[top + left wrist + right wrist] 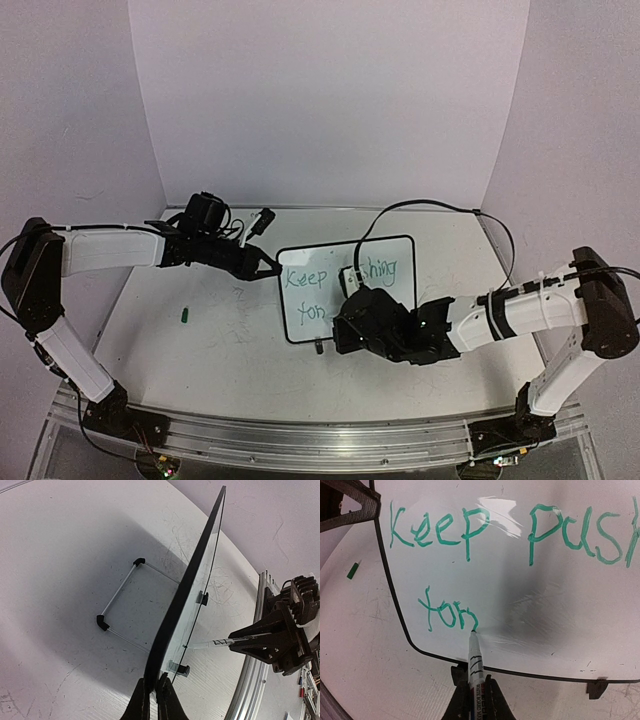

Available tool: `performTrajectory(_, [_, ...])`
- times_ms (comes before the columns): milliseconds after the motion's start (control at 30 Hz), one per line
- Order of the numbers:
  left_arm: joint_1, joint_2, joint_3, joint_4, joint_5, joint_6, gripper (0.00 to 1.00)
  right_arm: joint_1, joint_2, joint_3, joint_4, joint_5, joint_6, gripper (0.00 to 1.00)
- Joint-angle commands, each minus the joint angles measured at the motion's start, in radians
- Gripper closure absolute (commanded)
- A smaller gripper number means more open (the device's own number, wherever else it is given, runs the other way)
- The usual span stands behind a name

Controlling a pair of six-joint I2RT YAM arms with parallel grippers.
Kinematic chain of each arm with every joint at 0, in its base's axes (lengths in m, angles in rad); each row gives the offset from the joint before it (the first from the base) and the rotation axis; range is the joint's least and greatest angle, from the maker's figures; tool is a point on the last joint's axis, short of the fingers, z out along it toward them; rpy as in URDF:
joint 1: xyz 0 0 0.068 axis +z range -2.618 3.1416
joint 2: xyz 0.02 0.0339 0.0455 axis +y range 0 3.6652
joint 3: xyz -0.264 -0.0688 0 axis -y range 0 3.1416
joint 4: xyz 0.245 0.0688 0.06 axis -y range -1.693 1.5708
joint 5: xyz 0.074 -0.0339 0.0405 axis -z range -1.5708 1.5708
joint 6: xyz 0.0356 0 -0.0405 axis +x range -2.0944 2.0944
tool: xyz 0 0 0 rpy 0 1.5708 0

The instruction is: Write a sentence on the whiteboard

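Lettering of the sentence (468, 535), its second line only begun, lies straight ahead of the right gripper (476, 687). That gripper is clenched on the marker (475, 662), whose tip is pressed to the whiteboard (545, 620). Remaining strokes would likely be run rightward along the board's long axis. Its edge is pinched by the left gripper (154, 682).

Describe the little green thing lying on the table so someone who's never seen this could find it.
Find the whiteboard standing mid-table, its left edge pinched by the left gripper. Move left from it across the table. The small green piece, likely a marker cap, lies alone there: the only green thing besides the writing on the board.
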Motion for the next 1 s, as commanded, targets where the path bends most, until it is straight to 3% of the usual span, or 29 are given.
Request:
performTrajectory(0, [-0.001,-0.012,0.035,-0.009,-0.043,0.027,1.00,-0.004,-0.005,0.047,-0.019,0.086,-0.006,1.00])
performTrajectory(967, [-0.001,-0.016,0.033,-0.009,-0.046,0.027,1.00,-0.014,-0.026,0.045,-0.049,0.125,0.008,1.00])
